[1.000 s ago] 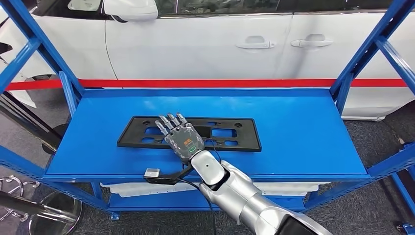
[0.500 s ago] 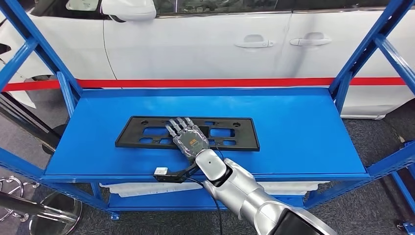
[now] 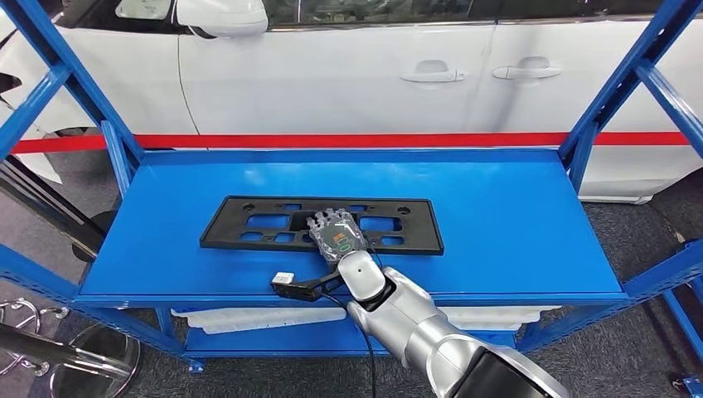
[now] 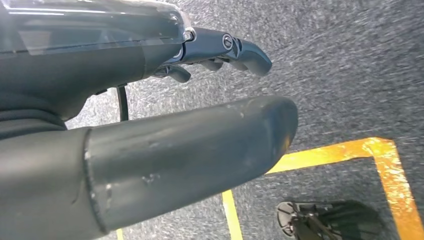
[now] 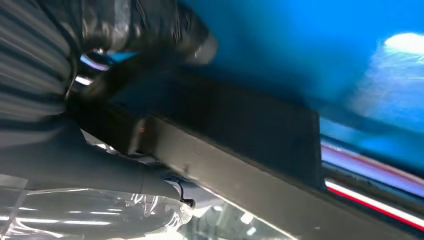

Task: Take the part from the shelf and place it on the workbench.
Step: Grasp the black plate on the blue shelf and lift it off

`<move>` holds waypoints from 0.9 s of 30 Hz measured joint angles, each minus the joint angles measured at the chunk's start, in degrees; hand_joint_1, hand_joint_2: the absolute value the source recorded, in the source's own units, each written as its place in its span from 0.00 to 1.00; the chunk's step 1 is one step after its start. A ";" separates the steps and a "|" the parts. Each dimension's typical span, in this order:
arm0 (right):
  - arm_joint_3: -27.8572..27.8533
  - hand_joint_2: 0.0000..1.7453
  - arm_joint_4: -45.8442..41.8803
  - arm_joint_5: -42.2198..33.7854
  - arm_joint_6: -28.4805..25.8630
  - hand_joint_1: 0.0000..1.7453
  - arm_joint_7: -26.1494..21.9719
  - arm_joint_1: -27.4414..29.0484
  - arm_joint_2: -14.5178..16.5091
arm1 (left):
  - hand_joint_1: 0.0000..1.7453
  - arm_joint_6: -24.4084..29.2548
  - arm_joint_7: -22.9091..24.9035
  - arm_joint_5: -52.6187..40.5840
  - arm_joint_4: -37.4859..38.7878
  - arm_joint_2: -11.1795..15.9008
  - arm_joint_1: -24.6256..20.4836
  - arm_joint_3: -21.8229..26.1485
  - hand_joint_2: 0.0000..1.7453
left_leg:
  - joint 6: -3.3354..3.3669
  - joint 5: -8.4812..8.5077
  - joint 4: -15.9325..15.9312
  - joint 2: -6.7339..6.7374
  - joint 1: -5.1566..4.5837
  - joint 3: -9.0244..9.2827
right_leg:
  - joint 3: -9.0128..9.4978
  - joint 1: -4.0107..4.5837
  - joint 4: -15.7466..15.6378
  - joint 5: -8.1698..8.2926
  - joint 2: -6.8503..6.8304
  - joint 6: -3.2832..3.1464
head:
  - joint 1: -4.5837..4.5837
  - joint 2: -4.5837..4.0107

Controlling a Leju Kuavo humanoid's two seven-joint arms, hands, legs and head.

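Part (image 3: 249,224), a flat black frame with holes, lies on the blue shelf (image 3: 514,224), and my right hand (image 3: 336,236) sits on its near edge with fingers bent down over it; my close right wrist camera shows dark fingers (image 5: 150,30) on top of the frame (image 5: 240,130) and the thumb underneath, so it is pinching the edge. Blue posts (image 3: 618,91) stand at both ends, a white car (image 3: 373,75) is behind, and bare shelf lies all around. My left hand (image 4: 165,115) hangs over grey floor (image 4: 350,65), fingers apart, holding nothing.
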 joint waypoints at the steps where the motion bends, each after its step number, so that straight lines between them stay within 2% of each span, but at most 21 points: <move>1: -0.38 1.00 0.38 -0.17 0.01 1.00 0.00 -0.11 -0.02 | 0.00 -0.10 -0.16 -0.04 0.00 0.01 0.04 0.10 0.00 | 0.38 0.21 -0.20 0.06 0.11 0.00 | -0.25 -0.03 0.57 -0.50 -0.01 0.32 | 0.01 0.00; 2: -0.74 1.00 0.73 -0.28 0.02 1.00 0.00 -0.22 -0.04 | 0.00 -0.23 -0.44 -0.10 0.00 0.02 0.05 0.21 0.00 | 0.78 0.41 -0.39 0.14 0.25 -0.03 | -0.96 -0.06 2.16 -1.63 -0.02 0.60 | 0.01 0.00; 3: -1.11 1.00 1.11 -0.35 0.01 1.00 0.00 -0.29 -0.09 | 0.00 -0.39 -0.87 -0.17 0.00 0.02 0.04 0.34 0.00 | 1.08 0.53 -0.47 0.23 0.31 -0.10 | -2.26 -0.14 5.05 -3.40 -0.04 0.84 | 0.01 0.00; 5: -1.87 1.00 1.88 -0.42 -0.05 1.00 0.00 -0.34 -0.27 | 0.00 -0.72 -1.81 -0.35 0.00 0.03 0.06 0.69 0.00 | 1.40 0.59 -0.44 0.31 0.20 -0.30 | -5.89 -0.25 12.83 -7.12 -0.06 1.17 | 0.01 0.00; 6: -2.26 1.00 2.21 -0.46 -0.08 1.00 0.00 -0.34 -0.39 | 0.00 -0.90 -2.25 -0.43 0.00 0.03 0.09 0.88 0.00 | 1.42 0.60 -0.40 0.33 0.16 -0.35 | -7.23 -0.27 15.68 -7.93 -0.06 1.24 | 0.02 0.00; 7: -2.62 1.00 2.43 -0.50 -0.08 1.00 0.00 -0.40 -0.49 | 0.00 -1.11 -2.64 -0.48 0.00 0.03 0.12 1.03 0.00 | 1.42 0.59 -0.35 0.32 0.14 -0.33 | -7.60 -0.26 16.46 -7.56 -0.06 1.22 | 0.02 0.00; 8: -2.95 1.00 2.59 -0.55 -0.07 1.00 -0.01 -0.49 -0.55 | 0.00 -1.33 -3.06 -0.54 0.00 0.03 0.13 1.13 0.25 | 1.38 0.56 -0.30 0.29 0.13 -0.27 | -6.86 -0.26 14.99 -6.16 -0.06 1.11 | 0.02 0.00; 10: -3.63 1.00 2.80 -0.67 -0.07 1.00 -0.14 -0.73 -0.59 | 0.00 -1.78 -3.97 -0.75 0.00 0.01 0.07 1.23 0.75 | 1.24 0.46 -0.19 0.18 0.08 -0.13 | -3.22 -0.13 7.61 -2.21 -0.07 0.49 | 0.02 0.00; 11: -4.04 1.00 2.90 -0.87 -0.19 1.00 -0.32 -0.85 -0.61 | 0.00 -2.01 -4.39 -0.86 0.00 -0.02 0.05 1.32 1.00 | 1.06 0.37 -0.05 0.07 -0.05 -0.15 | -1.54 -0.04 3.97 -0.94 -0.08 0.16 | 0.01 0.00; 12: -4.50 1.00 2.98 -1.18 -0.45 1.00 -0.60 -0.93 -0.63 | 0.00 -2.21 -4.71 -1.02 0.00 -0.03 0.05 1.42 1.00 | 0.81 0.34 0.04 0.00 -0.14 -0.23 | -0.48 0.11 1.55 -0.28 -0.08 -0.11 | 0.01 0.00; 13: -5.05 1.00 3.04 -1.61 -0.83 1.00 -0.98 -0.98 -0.67 | 0.00 -2.39 -4.96 -1.24 0.00 -0.05 0.07 1.51 1.00 | 0.50 0.34 0.06 -0.06 -0.22 -0.32 | -0.07 0.24 0.43 -0.20 -0.07 -0.32 | 0.00 0.00; 15: -6.32 1.00 3.09 -2.47 -1.79 1.00 -1.73 -1.07 -0.84 | 0.00 -2.41 -5.46 -1.80 0.00 -0.03 0.14 1.64 0.50 | -0.19 0.34 0.05 -0.10 -0.16 -0.50 | -0.01 0.18 -0.06 -0.03 -0.09 -0.76 | 0.00 0.00; 17: -7.59 1.00 3.09 -3.02 -2.42 1.00 -2.20 -1.17 -1.13 | 0.00 -2.04 -6.10 -2.13 0.00 -0.02 0.20 1.85 0.00 | -0.72 -0.99 1.70 -0.06 -0.02 -1.19 | 0.19 -0.12 -0.60 0.37 -0.20 -1.41 | 0.00 0.00; 18: -8.11 1.00 3.08 -3.15 -2.57 1.00 -2.35 -1.19 -1.28 | 0.00 -1.82 -6.36 -2.21 0.00 0.01 0.20 2.05 0.00 | -0.96 -2.60 4.29 -0.03 0.08 -2.32 | 0.25 -0.24 -0.80 0.53 -0.26 -1.64 | -0.01 0.00; 20: -8.79 1.00 3.08 -3.22 -2.75 1.00 -2.50 -1.16 -1.63 | 0.00 -1.57 -6.63 -2.32 0.00 0.07 0.24 2.43 0.00 | -1.46 -6.48 12.19 0.00 0.21 -5.83 | 0.09 -0.17 -0.74 0.58 -0.30 -1.81 | -0.01 0.00; 21: -8.97 1.00 3.08 -3.20 -2.85 1.00 -2.54 -1.14 -1.79 | 0.00 -1.56 -6.67 -2.40 0.00 0.09 0.27 2.53 0.00 | -1.66 -7.64 15.58 0.01 0.28 -7.40 | -0.02 -0.14 -0.63 0.56 -0.30 -1.82 | -0.01 0.00; 22: -9.09 1.00 3.08 -3.19 -2.93 1.00 -2.56 -1.13 -1.92 | 0.00 -1.57 -6.69 -2.47 0.00 0.10 0.32 2.57 0.00 | -1.80 -7.72 17.05 0.02 0.36 -8.08 | -0.09 -0.14 -0.49 0.52 -0.29 -1.80 | -0.01 0.00; 23: -9.19 1.00 3.08 -3.18 -2.99 1.00 -2.57 -1.12 -2.02 | 0.00 -1.58 -6.71 -2.56 0.00 0.10 0.34 2.59 0.00 | -1.89 -6.63 16.12 0.04 0.46 -7.59 | -0.12 -0.16 -0.33 0.46 -0.27 -1.75 | -0.01 0.00; 25: -9.40 1.00 3.08 -3.12 -3.03 1.00 -2.58 -1.11 -2.16 | 0.00 -1.63 -6.88 -2.67 0.00 0.15 0.31 2.66 0.00 | -1.95 -2.82 8.55 0.10 0.68 -3.80 | -0.04 -0.22 -0.07 0.26 -0.23 -1.46 | -0.01 0.00; 27: -9.62 1.00 3.07 -3.05 -3.05 1.00 -2.58 -1.15 -2.33 | 0.00 -2.07 -7.48 -2.69 0.00 0.19 0.20 2.81 0.00 | -1.59 -0.71 1.85 0.04 0.56 -0.42 | -0.12 -0.04 0.10 0.17 -0.12 -0.94 | -0.01 0.00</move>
